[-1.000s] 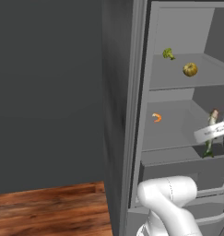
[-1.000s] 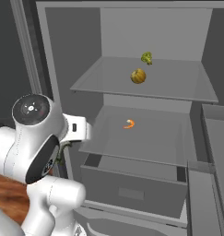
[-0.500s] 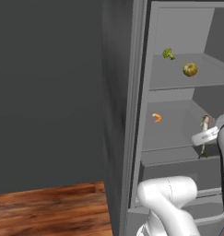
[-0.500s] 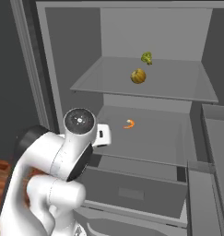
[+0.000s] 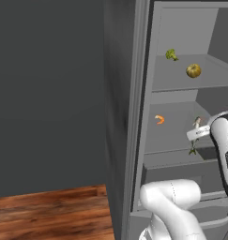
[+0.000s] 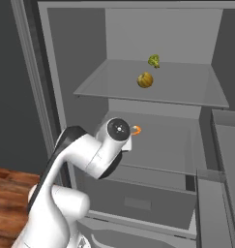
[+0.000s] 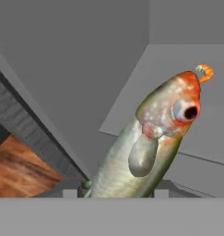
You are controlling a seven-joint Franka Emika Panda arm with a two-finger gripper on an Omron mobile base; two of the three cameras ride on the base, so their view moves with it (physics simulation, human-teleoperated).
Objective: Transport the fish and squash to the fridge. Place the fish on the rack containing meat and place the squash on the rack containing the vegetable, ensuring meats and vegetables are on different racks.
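silvery-green fish [image 7: 145, 147]; orange meat [image 6: 136, 130]

We see the middle rack [image 6: 162, 145] bare except the meat [image 6: 136, 130] at two o'clock; the fridge [image 5: 134, 117] door frame crowds nine o'clock.

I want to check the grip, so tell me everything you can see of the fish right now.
The fish is slender and glossy, silver-green with a paler belly, an orange-red head, a round dark eye and a fin on its side. The shut gripper holds it by the middle, head pointing away towards the orange meat. In the left base view it hangs in the air, roughly upright, at the front of the fridge's middle shelf, touching no shelf.
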